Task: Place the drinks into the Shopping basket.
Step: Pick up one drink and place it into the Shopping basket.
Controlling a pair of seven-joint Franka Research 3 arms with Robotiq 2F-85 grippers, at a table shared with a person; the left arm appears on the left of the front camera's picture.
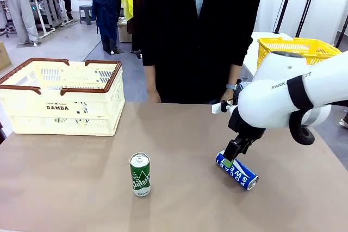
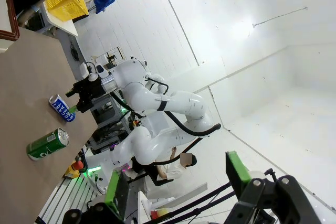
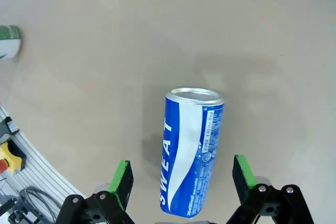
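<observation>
The beige surface (image 1: 179, 205) runs from my side across to a person in a dark coat (image 1: 198, 31) standing at its far edge, with an open work hall behind. The blue can (image 1: 239, 171), lettered "POCARI SWEAT", lies on its side on the surface, right of centre and on the robot's right. In the right wrist view it lies lengthwise between the two green pads, silver top toward the upper edge of the picture, with a visible gap on each side. The right end effector (image 1: 231, 160) is lowered over the end of this can that lies nearer the person. Its jaws stand wide apart, straddling the can without clamping it. The fingertips are clear of the surface. The green can (image 1: 140, 174) stands upright, silver top up, near the robot's edge just left of centre and well apart from the blue can. The Shopping basket (image 1: 60, 107), cream-white with a brown rim and marked "DAMDA", sits at the far left of the surface, well apart from both cans. No can shows inside it. The left end effector (image 2: 175, 182) is held off the surface and aimed toward a white wall, its jaws apart with nothing between the pads. A yellow mesh basket (image 1: 296, 47) sits on a separate table beyond the right arm.
</observation>
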